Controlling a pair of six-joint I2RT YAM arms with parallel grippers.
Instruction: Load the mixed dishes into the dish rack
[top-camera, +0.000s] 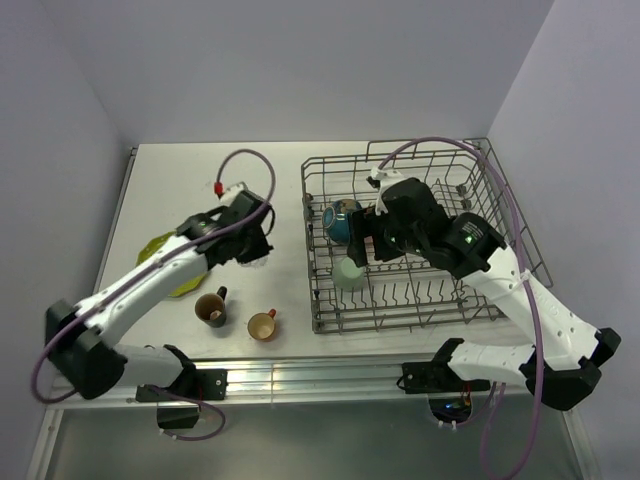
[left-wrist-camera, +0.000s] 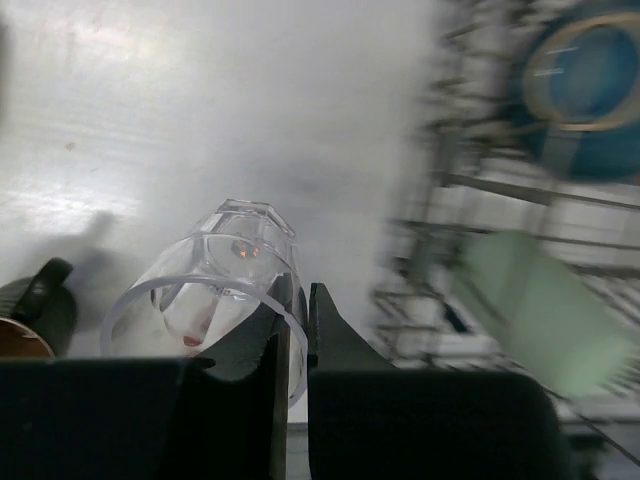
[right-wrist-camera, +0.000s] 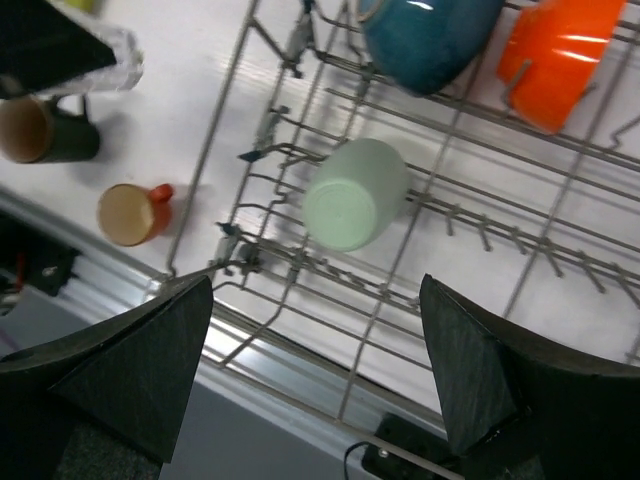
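My left gripper (left-wrist-camera: 295, 310) is shut on the rim of the clear glass (left-wrist-camera: 215, 285), one finger inside and one outside, just left of the dish rack (top-camera: 312, 255). In the top view it (top-camera: 257, 248) is above the table. My right gripper (right-wrist-camera: 316, 282) is open and empty above the rack's front left part. The pale green cup (right-wrist-camera: 355, 195) stands upside down on the tines, with the blue bowl (right-wrist-camera: 425, 35) and orange-red bowl (right-wrist-camera: 560, 45) behind it. The dark brown mug (top-camera: 212, 308) and small orange cup (top-camera: 262, 325) stand on the table. The yellow-green plate (top-camera: 160, 250) is partly under my left arm.
The rack's wire side walls are below my right gripper (top-camera: 362, 245). A metal rail (top-camera: 300, 378) runs along the table's near edge. Walls close in the table at the left, back and right.
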